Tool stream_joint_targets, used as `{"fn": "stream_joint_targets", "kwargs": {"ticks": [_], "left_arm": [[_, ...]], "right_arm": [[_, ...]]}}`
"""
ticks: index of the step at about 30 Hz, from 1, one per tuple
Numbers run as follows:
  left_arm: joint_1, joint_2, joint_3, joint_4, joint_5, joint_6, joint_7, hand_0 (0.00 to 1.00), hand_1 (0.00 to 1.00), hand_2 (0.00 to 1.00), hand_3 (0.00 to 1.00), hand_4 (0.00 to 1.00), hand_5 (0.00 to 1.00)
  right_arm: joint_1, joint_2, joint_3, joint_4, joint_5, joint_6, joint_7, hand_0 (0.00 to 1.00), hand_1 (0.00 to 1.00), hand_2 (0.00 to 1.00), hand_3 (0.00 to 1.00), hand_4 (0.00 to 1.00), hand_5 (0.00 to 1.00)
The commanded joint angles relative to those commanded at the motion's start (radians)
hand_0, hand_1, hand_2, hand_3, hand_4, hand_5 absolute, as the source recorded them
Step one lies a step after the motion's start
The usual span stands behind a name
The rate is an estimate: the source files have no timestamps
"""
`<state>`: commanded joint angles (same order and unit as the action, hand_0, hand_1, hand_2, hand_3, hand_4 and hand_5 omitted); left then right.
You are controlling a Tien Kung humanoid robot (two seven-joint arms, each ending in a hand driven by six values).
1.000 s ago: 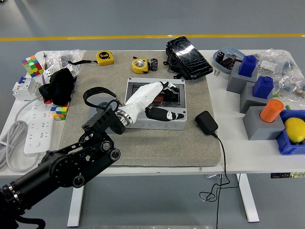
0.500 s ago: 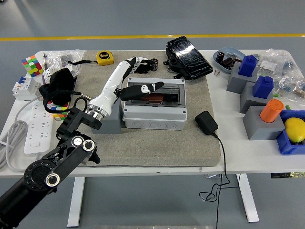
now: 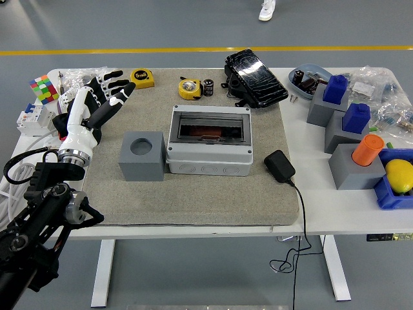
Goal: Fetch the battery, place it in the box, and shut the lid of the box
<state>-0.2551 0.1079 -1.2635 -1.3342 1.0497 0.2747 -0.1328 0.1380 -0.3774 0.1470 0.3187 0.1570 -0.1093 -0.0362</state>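
The grey box (image 3: 208, 158) stands mid-table on the grey mat (image 3: 193, 200). Its dark window lid (image 3: 210, 126) lies flat over the opening, and something reddish-brown (image 3: 208, 135) shows inside. A small black cylindrical battery (image 3: 208, 87) stands behind the box, beside a yellow tape measure (image 3: 188, 88). My left hand (image 3: 103, 97) is white with black fingertips. It is raised over the mat's far left corner, well left of the box, with its fingers spread and holding nothing. My right arm is out of view.
A grey cube with a round hole (image 3: 142, 155) stands against the box's left side. A black charger (image 3: 279, 166) with its cable lies to the right. A black pouch (image 3: 255, 77), another tape measure (image 3: 142, 78), a power strip (image 3: 48, 174), puzzle cubes (image 3: 43, 88) and grey-blue blocks (image 3: 339, 110) surround the mat.
My left hand has pulled back from over the box, swinging left and away to the mat's far left corner. The box's window and the grey cube are now uncovered.
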Motion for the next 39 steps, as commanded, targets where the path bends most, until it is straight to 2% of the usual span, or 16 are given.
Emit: {"fn": "stream_joint_targets", "kwargs": {"ticks": [2,6,8,17,21,25,39], "left_arm": [[0.013,0.001,-0.016,0.007,-0.009,-0.007,0.01,0.581,0.62,0.566,0.618,0.978,0.346],[0.025,0.003,-0.044,0.021,-0.004,-0.022,0.029,0.581,0.62,0.566,0.618,0.978,0.346],[0.032,0.005,-0.061,0.022,-0.005,-0.025,0.031,0.544,0.606,0.562,0.614,0.971,0.338],[0.052,0.019,-0.123,0.024,-0.001,-0.033,0.038,0.526,0.598,0.557,0.601,0.964,0.323],[0.067,0.013,-0.129,0.015,-0.002,-0.034,0.04,0.52,0.592,0.553,0.593,0.949,0.304],[0.071,0.02,-0.124,0.013,-0.001,-0.037,0.042,0.52,0.592,0.553,0.593,0.949,0.304],[0.061,0.023,-0.134,0.004,0.002,-0.047,0.053,0.5,0.58,0.547,0.587,0.94,0.293]], "right_arm": [[-0.002,0.001,0.008,0.0,-0.004,-0.001,0.0,0.567,0.595,0.569,0.545,0.923,0.478],[-0.002,0.001,0.02,0.0,-0.008,-0.002,0.001,0.567,0.595,0.569,0.545,0.923,0.478],[-0.003,0.001,0.017,-0.001,-0.006,-0.002,0.0,0.566,0.595,0.57,0.544,0.922,0.478],[-0.016,0.002,0.014,-0.005,-0.008,-0.001,-0.005,0.566,0.595,0.57,0.544,0.923,0.478],[-0.026,0.002,0.046,-0.009,-0.008,-0.004,-0.005,0.566,0.595,0.57,0.545,0.921,0.477],[-0.028,0.009,0.045,-0.015,0.003,-0.001,-0.007,0.566,0.595,0.57,0.545,0.921,0.477],[-0.023,0.01,0.064,-0.013,-0.008,0.0,-0.007,0.567,0.595,0.57,0.545,0.92,0.475]]}}
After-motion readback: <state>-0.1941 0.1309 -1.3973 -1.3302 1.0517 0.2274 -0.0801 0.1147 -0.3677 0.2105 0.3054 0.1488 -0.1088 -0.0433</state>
